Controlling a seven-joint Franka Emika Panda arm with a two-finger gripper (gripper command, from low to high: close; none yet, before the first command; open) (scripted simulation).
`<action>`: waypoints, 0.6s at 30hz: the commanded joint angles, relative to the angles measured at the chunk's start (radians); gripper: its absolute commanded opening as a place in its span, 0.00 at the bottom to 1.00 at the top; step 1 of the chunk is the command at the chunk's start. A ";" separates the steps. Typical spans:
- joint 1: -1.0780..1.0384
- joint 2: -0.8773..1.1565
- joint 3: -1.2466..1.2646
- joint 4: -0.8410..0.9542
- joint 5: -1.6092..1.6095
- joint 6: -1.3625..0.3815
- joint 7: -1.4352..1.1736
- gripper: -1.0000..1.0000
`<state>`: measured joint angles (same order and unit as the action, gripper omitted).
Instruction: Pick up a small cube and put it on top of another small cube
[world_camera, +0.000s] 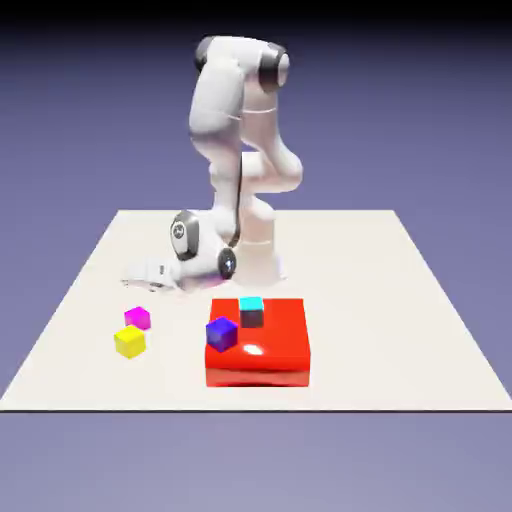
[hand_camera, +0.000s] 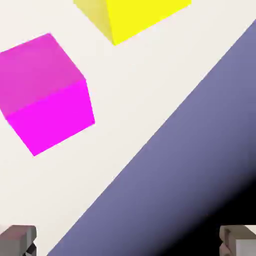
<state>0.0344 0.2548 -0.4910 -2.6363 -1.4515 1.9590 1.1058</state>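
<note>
The small magenta cube (world_camera: 138, 318) is on the table, in the exterior view's left part, a little farther away than the yellow cube. The table (world_camera: 370, 300) is the largest thing and carries everything; its left edge is beyond the magenta cube, with a bare strip between. The white arm (world_camera: 218, 110) bends down from the far side, and this low posture seems meant to bring the hand to the cube. The red block (world_camera: 285, 345) lies flat near the middle, like a low platform.

The gripper (hand_camera: 128, 241) is open and holds nothing; its fingers stand wide apart, I think so that they can go around a cube. It is on the far side of the magenta cube, tilted, so it should probably become more upright before going down.

The cube with cyan top (world_camera: 251, 312) sits on the red block, toward the far side; its top is free to receive the other cube. The dark blue cube (world_camera: 222, 334) is nearer and to the left, at the block's left edge, so a carry from the left should pass high over it. The yellow cube (world_camera: 130, 341) is just beside the magenta one, on the near side, with a narrow gap; a finger coming there could push it.
</note>
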 joint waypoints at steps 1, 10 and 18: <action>0.004 0.025 -0.017 0.003 -0.044 -0.029 0.012 0.50; 0.074 0.246 -0.177 0.003 -0.435 -0.240 0.127 0.50; 0.293 0.422 -0.270 -0.085 -0.783 -0.199 0.270 0.50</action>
<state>0.3274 0.6771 -0.7607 -2.7218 -2.2343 1.7603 1.3761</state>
